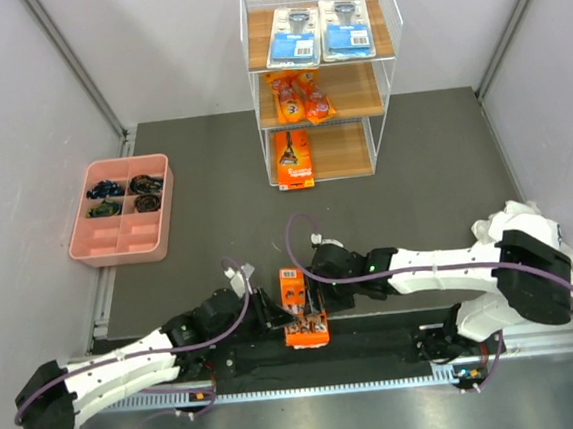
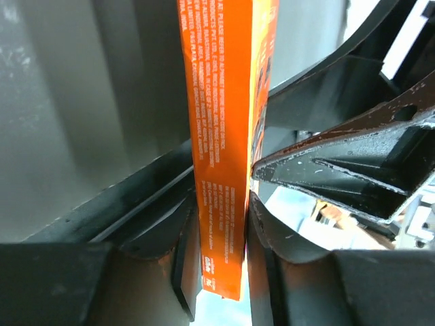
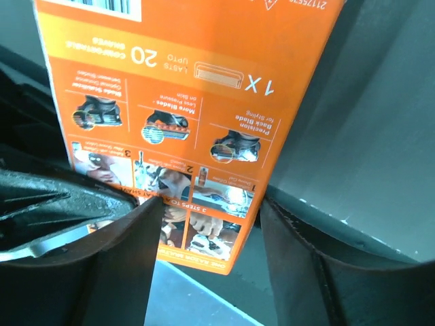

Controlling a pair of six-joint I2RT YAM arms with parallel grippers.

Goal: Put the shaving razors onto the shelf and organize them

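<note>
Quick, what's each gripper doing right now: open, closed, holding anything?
Left gripper: closed on the narrow sides of the long orange-and-black box.
Right gripper: fingers either side of the same box; whether it grips cannot be told.

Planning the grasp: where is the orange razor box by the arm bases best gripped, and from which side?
Probably across its thin thickness near one end, from the left: the orange razor box is flat, and the left gripper brackets that narrow edge.
</note>
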